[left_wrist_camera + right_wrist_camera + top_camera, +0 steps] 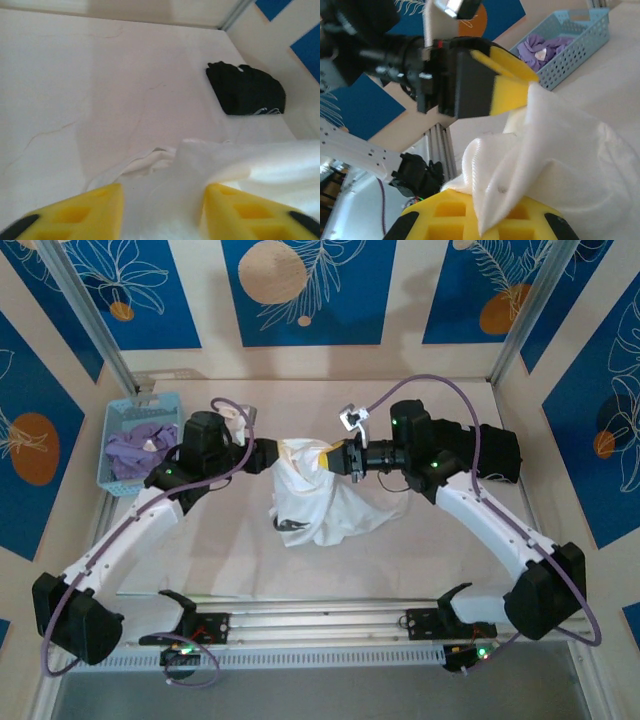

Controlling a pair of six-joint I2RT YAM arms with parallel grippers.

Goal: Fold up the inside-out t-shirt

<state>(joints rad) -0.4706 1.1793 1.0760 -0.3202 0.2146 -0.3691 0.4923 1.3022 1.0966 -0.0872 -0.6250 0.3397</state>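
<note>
The right jaws pinch the white t-shirt (pixel 318 502), holding its top above the table (pixel 440 555). The left jaws stand partly open, with shirt cloth between them.

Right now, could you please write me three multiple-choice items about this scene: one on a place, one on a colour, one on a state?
1. The purple garment lies: A on a shelf; B in the basket; C on a chair.
2. The garment beside the right wall is: A red; B green; C black.
3. The right tool is: A shut on the shirt; B open and empty; C shut on a cup.

Answers: 1 B, it sits inside the blue walls. 2 C, the left wrist view shows it plainly black. 3 A, white cloth is pinched between its yellow fingers.
</note>
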